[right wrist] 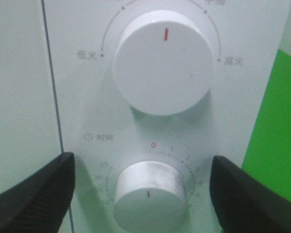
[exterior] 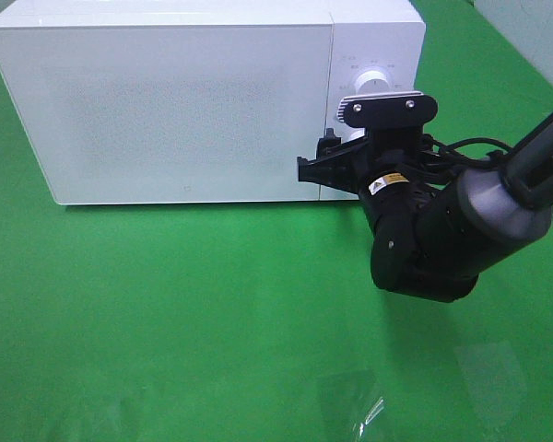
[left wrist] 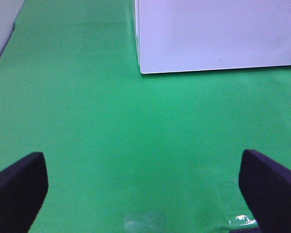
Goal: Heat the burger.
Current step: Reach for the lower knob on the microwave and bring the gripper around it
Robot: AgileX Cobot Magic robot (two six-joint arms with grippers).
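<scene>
The burger is out of view; the white microwave stands at the back with its door closed. My right gripper is up against the control panel. In the right wrist view it is open, its black fingers standing either side of the lower timer knob with a gap on each side. The larger power knob sits above it, its red mark pointing up. My left gripper hangs open over bare green cloth, short of the microwave's corner. It does not show in the exterior high view.
Green cloth covers the table in front of the microwave. A shiny clear patch lies on the cloth near the front edge. A grey wall borders the cloth in the left wrist view.
</scene>
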